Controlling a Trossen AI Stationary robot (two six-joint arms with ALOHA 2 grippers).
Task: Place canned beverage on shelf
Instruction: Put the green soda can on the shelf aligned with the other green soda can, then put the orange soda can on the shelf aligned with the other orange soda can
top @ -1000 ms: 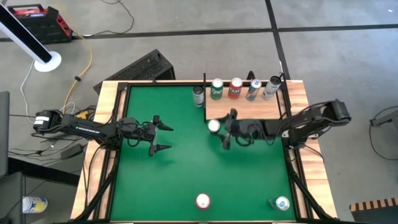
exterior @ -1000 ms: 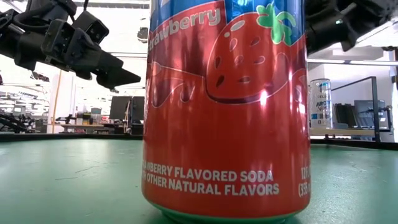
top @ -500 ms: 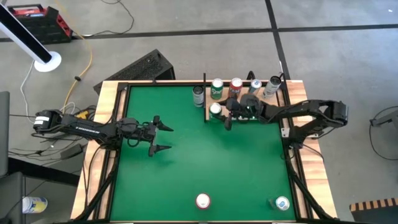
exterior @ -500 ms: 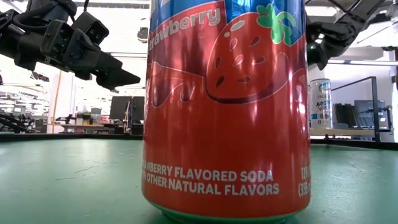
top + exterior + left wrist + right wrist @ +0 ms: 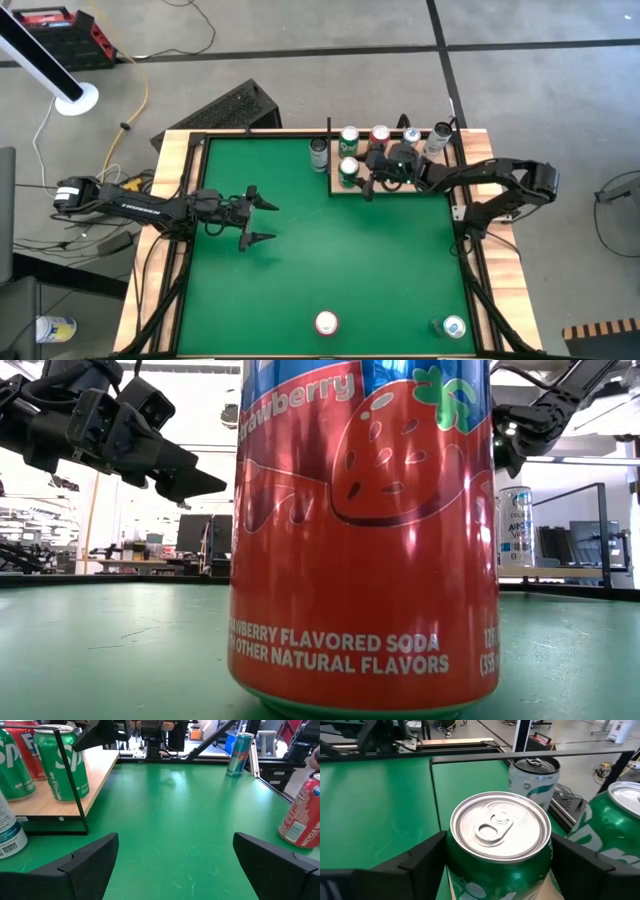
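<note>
My right gripper (image 5: 356, 173) is shut on a green canned beverage (image 5: 348, 170) at the front left corner of the wooden shelf (image 5: 400, 188). In the right wrist view the can's silver top (image 5: 500, 827) shows between my two fingers. In the left wrist view the same can (image 5: 57, 762) stands upright behind the shelf's black post. My left gripper (image 5: 262, 220) hangs open over the table's left half, holding nothing. In the low view a big red can hides the held one. My right gripper pinches the green can's side wall (image 5: 455, 857), just under the top rim, between its two fingers (image 5: 415, 865). The fingers come nearly level from the table's right. The can is upright, its base at the shelf's board (image 5: 65, 799); resting or just above, I cannot tell.
At the shelf's back stand a green can (image 5: 349, 137), a red can (image 5: 380, 137) and two silver ones. A silver can (image 5: 319, 150) stands on the table left of the shelf. Near the front edge are a red can (image 5: 326, 322) and a blue-white can (image 5: 453, 326).
My right gripper has swung toward the table's far edge, carrying the green can upright from over the green table in front of the shelf to the shelf's front left corner. Most of the move fell in the first half second.
</note>
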